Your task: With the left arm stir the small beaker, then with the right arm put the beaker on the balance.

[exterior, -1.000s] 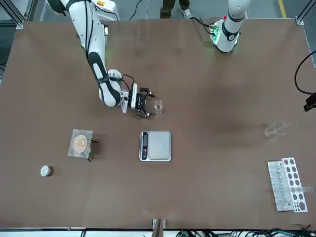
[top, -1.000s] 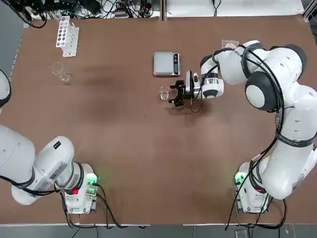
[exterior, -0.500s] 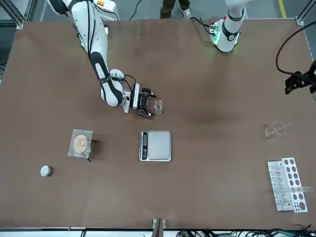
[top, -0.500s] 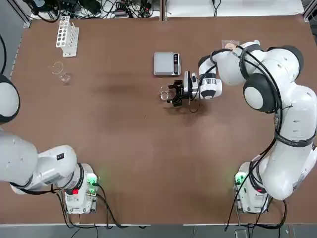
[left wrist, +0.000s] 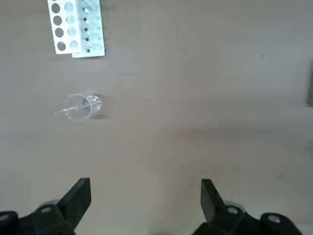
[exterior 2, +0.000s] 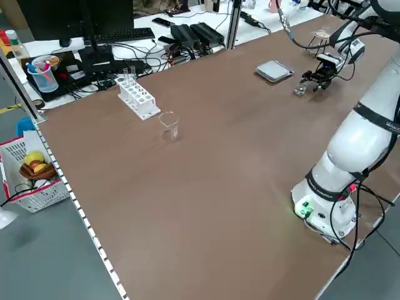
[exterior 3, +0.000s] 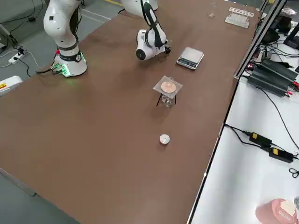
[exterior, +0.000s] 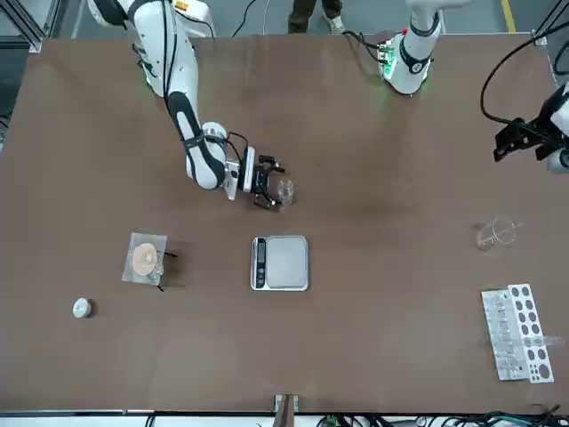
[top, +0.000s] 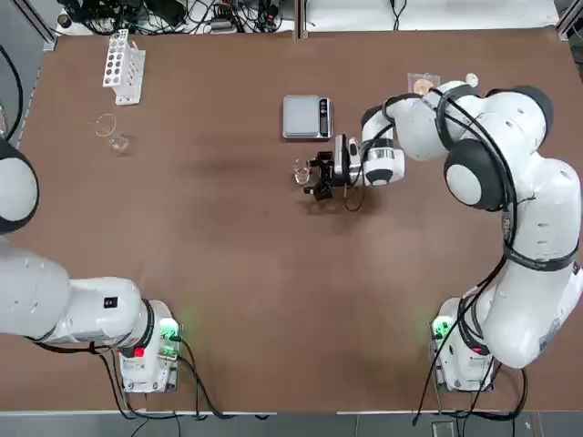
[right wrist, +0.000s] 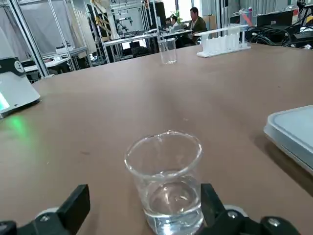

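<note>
The small beaker is clear glass with a little liquid and stands upright just in front of the balance. My right gripper lies low on the table, open. In the right wrist view the small beaker stands between its two fingers, apart from both. The balance has nothing on its silvery plate. My left gripper is open and empty, high over the table's left part, well away from the small beaker.
A larger glass beaker with a thin rod in it and a white test tube rack stand at the far left. Right of the balance are a dish on a small stand and a small white ball.
My right gripper has slid left until its open fingers flank the small beaker. The left arm has moved in from the left edge, and its fingers have spread fully.
</note>
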Controlling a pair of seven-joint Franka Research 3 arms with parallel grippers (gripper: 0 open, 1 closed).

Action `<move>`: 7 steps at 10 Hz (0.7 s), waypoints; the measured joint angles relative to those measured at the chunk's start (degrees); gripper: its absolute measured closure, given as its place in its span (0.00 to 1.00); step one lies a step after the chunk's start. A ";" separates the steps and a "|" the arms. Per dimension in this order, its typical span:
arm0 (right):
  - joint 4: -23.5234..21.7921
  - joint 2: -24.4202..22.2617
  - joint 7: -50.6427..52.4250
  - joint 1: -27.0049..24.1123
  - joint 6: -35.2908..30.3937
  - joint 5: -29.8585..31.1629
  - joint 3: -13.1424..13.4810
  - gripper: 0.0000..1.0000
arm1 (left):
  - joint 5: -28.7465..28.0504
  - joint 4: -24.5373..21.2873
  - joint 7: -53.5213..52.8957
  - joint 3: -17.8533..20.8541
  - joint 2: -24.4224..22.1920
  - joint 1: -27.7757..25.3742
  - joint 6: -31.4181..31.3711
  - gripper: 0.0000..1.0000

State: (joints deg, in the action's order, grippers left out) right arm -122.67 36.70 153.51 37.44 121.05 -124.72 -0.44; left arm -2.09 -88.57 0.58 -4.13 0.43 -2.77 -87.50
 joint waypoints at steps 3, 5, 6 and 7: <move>0.01 0.02 0.08 0.50 0.05 -1.01 0.00 0.01 | 1.39 0.09 0.20 0.64 0.32 -0.27 -1.38 0.00; 0.21 0.05 0.10 0.94 0.06 -1.58 0.00 0.02 | 3.65 0.12 0.40 1.31 0.74 -2.00 -2.28 0.01; 0.50 0.10 0.10 1.06 0.06 -2.03 0.00 0.02 | 4.72 0.22 0.07 1.40 0.75 -3.60 -2.33 0.01; 0.75 0.27 0.10 1.13 0.06 -2.35 0.01 0.01 | 5.45 0.41 -0.16 1.47 0.74 -4.22 -2.33 0.01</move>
State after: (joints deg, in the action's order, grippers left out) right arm -121.91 36.97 153.62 38.56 121.11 -127.07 -0.43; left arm 3.36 -88.15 0.42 -2.67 1.17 -6.99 -89.83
